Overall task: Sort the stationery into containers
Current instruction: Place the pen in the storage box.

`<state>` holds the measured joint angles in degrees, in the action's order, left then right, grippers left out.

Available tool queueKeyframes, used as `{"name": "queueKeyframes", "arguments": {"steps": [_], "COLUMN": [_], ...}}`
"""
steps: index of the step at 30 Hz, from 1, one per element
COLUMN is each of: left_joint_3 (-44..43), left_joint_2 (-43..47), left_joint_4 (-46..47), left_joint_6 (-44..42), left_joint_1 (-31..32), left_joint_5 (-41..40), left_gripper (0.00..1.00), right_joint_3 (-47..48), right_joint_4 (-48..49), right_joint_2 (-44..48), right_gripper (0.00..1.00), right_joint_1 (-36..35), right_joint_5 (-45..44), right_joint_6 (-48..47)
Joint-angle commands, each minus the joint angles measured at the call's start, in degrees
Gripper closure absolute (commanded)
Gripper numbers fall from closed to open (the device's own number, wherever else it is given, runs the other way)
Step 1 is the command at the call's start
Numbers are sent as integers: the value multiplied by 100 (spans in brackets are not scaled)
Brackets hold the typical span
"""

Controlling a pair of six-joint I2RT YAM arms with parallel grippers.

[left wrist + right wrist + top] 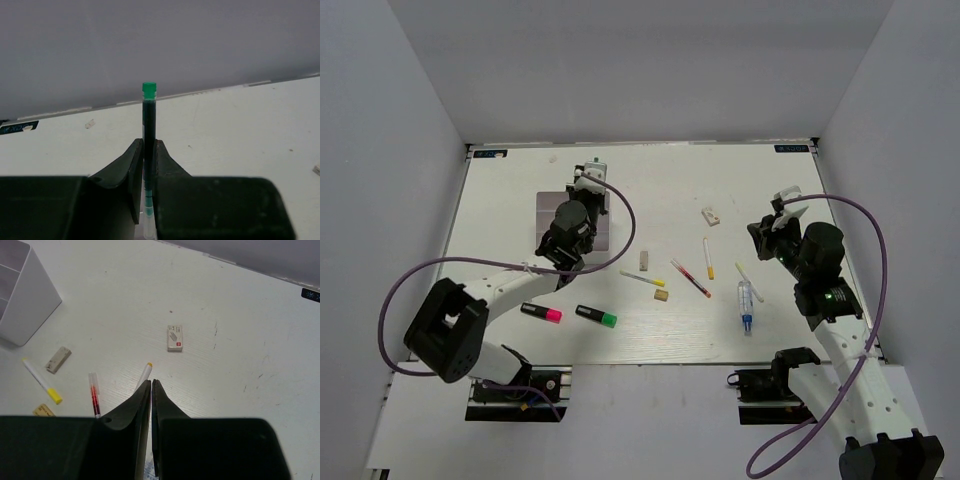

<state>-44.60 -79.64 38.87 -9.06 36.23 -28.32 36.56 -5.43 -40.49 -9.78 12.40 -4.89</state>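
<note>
Clamping a green-capped pen (149,120) that juts straight out of its grip, the left gripper (148,150) hovers over the organizer box (548,208); the right gripper (151,386) is closed, empty.

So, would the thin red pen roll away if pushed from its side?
Probably: the red pen looks slim and round, lying flat on the smooth table. It looks straight and rigid, so it should lift without bending. Being so thin, it is likely light.
</note>
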Motion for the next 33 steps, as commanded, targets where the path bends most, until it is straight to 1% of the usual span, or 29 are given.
{"name": "queueKeyframes", "arguments": {"steps": [1,3,6,8,11,15,18,20,23,27,31,33], "left_joint_3": [83,214,373,373,224,224,224,329,381,259,75,13], "left_joint_2": [-324,-456,-763,-1000,-1185,-1326,-1449,-1450,-1362,-1309,-1720,-1914], "left_joint_4": [1024,1279,2113,2352,2353,2572,2748,2906,2907,2775,2880,3116], "left_joint_6": [-105,-105,-166,-237,-237,-175,-228,-158,-9,45,-209,-333], "left_joint_1": [-98,-98,-151,-151,-204,-204,-204,-257,-257,-257,-309,-309], "left_joint_5": [-446,-447,-447,-447,-447,-447,-613,-666,-404,-464,-683,-746], "left_gripper": [100,100,100,100,100,100,100,100,100,100,100,100], "right_joint_3": [-61,-61,-70,-70,-79,-79,-87,-79,-87,-96,-96,-96], "right_joint_4": [297,306,315,306,315,306,315,323,332,324,324,332], "right_joint_2": [-20,-38,-29,-47,-47,-38,-47,-55,-64,-82,-91,-99], "right_gripper": [90,90,90,90,90,90,90,90,90,90,90,90], "right_joint_1": [-33,-32,-33,-33,-24,-32,-33,-33,-41,-33,-24,-41], "right_joint_5": [78,69,113,122,139,166,166,166,157,175,183,192], "right_joint_6": [-30,-48,-39,-39,-48,-48,-39,-39,-48,-48,-39,-48]}}
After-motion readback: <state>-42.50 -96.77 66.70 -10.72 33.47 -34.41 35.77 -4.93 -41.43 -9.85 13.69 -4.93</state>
